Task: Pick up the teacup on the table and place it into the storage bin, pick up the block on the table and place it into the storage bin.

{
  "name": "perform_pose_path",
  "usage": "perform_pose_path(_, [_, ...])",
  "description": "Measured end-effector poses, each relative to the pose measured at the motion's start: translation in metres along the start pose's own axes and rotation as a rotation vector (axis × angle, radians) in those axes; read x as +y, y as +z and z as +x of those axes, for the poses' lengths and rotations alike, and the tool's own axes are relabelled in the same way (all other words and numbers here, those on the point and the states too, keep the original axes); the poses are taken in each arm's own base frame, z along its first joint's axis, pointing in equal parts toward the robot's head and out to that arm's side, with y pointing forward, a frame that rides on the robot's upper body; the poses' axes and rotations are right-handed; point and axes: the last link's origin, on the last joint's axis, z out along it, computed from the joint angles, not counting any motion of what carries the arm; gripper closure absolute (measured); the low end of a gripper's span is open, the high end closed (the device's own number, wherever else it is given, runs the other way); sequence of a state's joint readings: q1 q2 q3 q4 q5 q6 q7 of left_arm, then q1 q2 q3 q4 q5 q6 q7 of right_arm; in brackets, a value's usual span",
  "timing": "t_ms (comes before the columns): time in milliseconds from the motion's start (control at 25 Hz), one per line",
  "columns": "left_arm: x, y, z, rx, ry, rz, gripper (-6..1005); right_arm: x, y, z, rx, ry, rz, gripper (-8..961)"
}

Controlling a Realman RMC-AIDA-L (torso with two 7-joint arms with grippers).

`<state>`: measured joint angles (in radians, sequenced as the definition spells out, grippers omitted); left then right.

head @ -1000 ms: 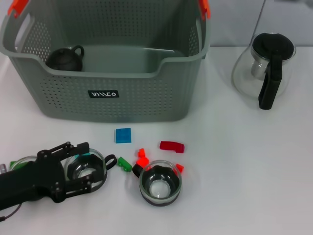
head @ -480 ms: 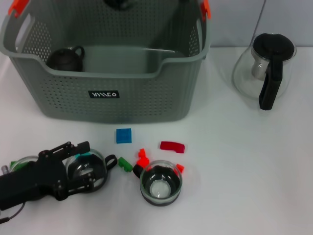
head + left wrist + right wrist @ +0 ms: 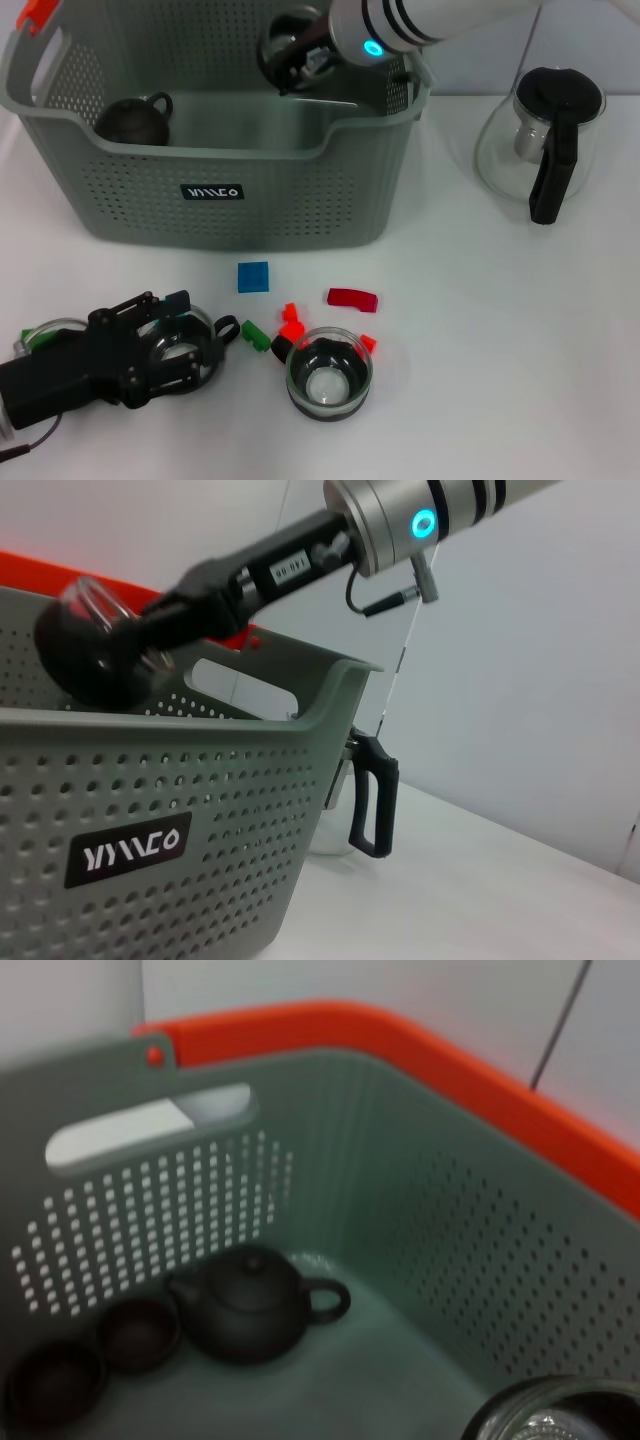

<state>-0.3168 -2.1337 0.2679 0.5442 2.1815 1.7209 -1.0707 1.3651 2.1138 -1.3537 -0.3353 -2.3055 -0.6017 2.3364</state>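
Lower left, the left pincer (image 3: 175, 350) hovers open above a glass teacup (image 3: 170, 345) on the surface; upper centre, the right pincer (image 3: 290, 55) carries a teacup (image 3: 283, 45) over the storage bin (image 3: 215, 205), best lowered before release.

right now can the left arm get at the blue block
Probably yes. The blue block lies in the open ahead of the left tool, nothing between them, and that tool hovers empty above a glass cup, so it is free.
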Motion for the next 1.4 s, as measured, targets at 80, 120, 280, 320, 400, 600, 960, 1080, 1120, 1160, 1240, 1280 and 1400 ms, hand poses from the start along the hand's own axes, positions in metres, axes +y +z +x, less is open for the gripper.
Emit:
perform_pose_path(80, [0.0,0.0,0.0,0.0,-0.001,-0.001,176,-0.001,0.001,0.005,0.014,0.004,-0.001,895])
perform_pose_path(120, [0.0,0.001,0.0,0.0,-0.001,0.0,176,-0.001,0.001,0.007,0.019,0.006,-0.002,894])
perform_pose_path(280, [0.0,0.001,0.0,0.001,-0.001,-0.001,176,-0.003,0.001,0.014,0.035,0.012,-0.004,891])
perform_pose_path(320, [0.0,0.001,0.0,0.001,-0.001,-0.001,176,-0.003,0.001,0.015,0.038,0.012,-0.005,890])
perform_pose_path(400, [0.0,0.001,0.0,0.0,-0.002,-0.002,176,-0.003,0.001,0.016,0.042,0.013,-0.008,888])
perform_pose_path(600, [0.001,0.001,-0.001,0.001,-0.004,-0.001,176,-0.001,0.001,0.019,0.057,0.006,-0.015,883])
perform_pose_path(960, [0.001,0.0,-0.001,0.004,-0.007,0.002,176,-0.001,0.001,0.023,0.084,0.002,-0.019,800])
perform_pose_path(1080, [0.002,0.001,-0.001,0.006,-0.009,0.0,176,-0.003,-0.003,0.017,0.048,0.025,-0.025,740])
perform_pose_path(1120, [0.002,0.001,-0.001,0.007,-0.009,0.0,176,-0.005,-0.006,0.015,0.022,0.039,-0.032,720])
perform_pose_path(1160, [0.002,0.001,-0.001,0.007,-0.009,0.001,176,-0.008,-0.011,0.013,-0.021,0.062,-0.043,701])
perform_pose_path(1240, [0.002,0.001,-0.001,0.008,-0.01,-0.002,176,-0.012,-0.029,0.009,-0.129,0.108,-0.076,661])
perform_pose_path(1280, [0.003,0.001,-0.001,0.009,-0.011,-0.004,176,-0.013,-0.045,0.0,-0.225,0.116,-0.103,620])
perform_pose_path(1400, [0.002,0.0,-0.002,0.009,-0.016,-0.001,176,-0.011,-0.096,-0.008,-0.497,0.108,-0.206,497])
